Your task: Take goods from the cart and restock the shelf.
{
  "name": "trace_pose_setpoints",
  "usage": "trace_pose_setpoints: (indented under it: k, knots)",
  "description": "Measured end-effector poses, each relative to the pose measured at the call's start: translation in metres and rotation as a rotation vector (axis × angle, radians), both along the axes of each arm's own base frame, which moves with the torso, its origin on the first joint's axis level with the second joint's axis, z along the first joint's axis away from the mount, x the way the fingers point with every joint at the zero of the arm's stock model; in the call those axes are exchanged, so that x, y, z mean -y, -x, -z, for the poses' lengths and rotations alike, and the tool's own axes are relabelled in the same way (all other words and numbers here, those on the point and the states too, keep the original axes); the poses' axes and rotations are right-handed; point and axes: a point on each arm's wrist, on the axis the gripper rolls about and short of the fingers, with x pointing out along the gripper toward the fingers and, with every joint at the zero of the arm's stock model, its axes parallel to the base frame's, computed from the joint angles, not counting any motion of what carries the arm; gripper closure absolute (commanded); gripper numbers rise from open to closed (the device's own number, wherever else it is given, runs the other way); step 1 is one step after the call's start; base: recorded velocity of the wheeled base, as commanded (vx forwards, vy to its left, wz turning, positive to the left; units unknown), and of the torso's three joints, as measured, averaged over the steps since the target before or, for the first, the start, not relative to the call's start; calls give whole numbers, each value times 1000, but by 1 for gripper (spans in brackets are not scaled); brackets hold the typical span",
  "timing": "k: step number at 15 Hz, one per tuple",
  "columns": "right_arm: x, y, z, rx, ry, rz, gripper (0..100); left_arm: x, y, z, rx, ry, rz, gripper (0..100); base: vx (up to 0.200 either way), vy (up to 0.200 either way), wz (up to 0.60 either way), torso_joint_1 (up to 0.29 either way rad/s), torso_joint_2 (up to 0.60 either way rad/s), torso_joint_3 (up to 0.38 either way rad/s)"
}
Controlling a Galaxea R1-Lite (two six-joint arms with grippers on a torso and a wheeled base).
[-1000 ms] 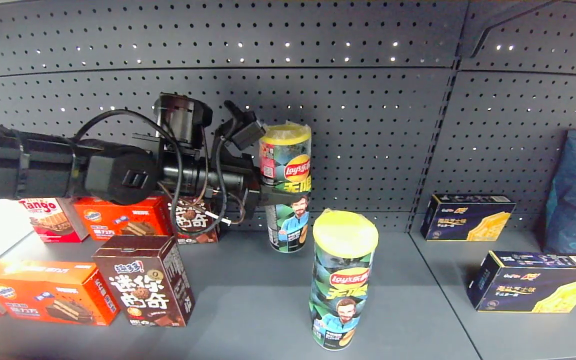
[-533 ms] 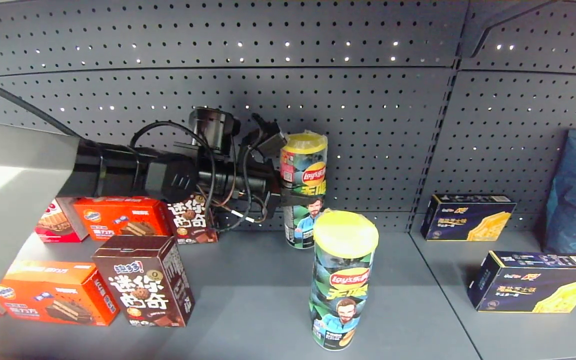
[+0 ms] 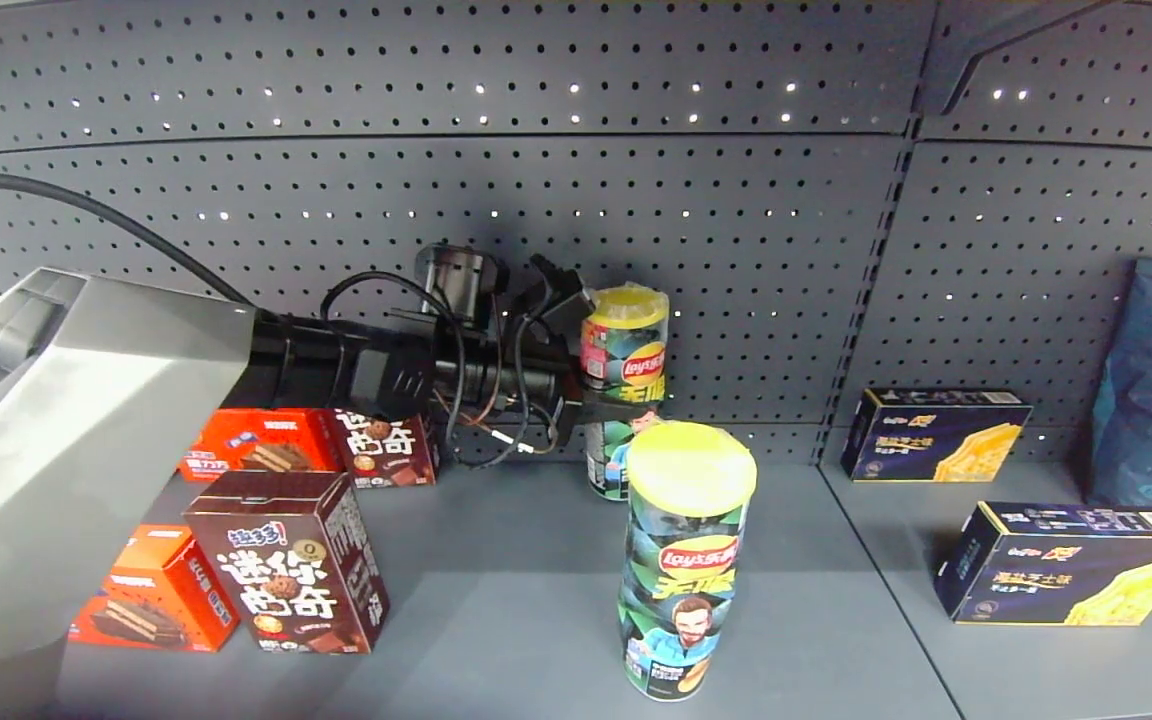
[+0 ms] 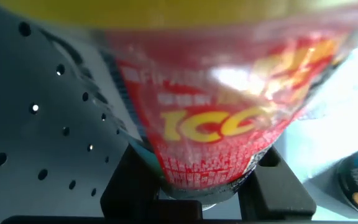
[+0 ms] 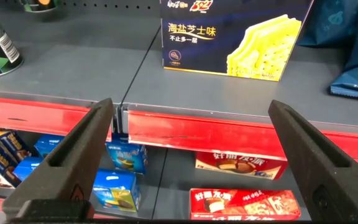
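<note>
My left pincer (image 3: 618, 402) was clamped round a chip can (image 3: 626, 335), which stood upright by the pegboard (image 3: 736, 250) at the back of the shelf (image 3: 496, 590), behind a second can (image 3: 681, 560). From the left wrist, the chip can (image 4: 216, 137) sat between both fingers (image 4: 277, 186). From the right wrist, my right pincer (image 5: 191, 109) hung with its fingers apart before the shelf's red edge (image 5: 197, 127)
</note>
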Motion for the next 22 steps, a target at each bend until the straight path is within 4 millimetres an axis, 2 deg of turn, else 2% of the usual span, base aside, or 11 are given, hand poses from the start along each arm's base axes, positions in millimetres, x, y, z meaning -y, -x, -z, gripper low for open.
trace_pose_setpoints:
  k: [7, 19, 20, 22]
  knots:
    - [0, 0, 0, 0, 0, 0, 0, -6, -8, 6, -18, 18, 28, 100, 0, 0, 0, 0, 0, 0]
    - [0, 0, 0, 0, 0, 0, 0, 1, -1, 17, -39, -4, 51, 100, 0, 0, 0, 0, 0, 0]
    - [0, 0, 0, 0, 0, 0, 0, 2, -1, 18, -36, -6, 54, 0, 0, 0, 0, 0, 0, 0]
    - [0, 0, 0, -1, 0, 0, 0, 3, -2, 20, -29, -7, 58, 0, 0, 0, 0, 0, 0, 0]
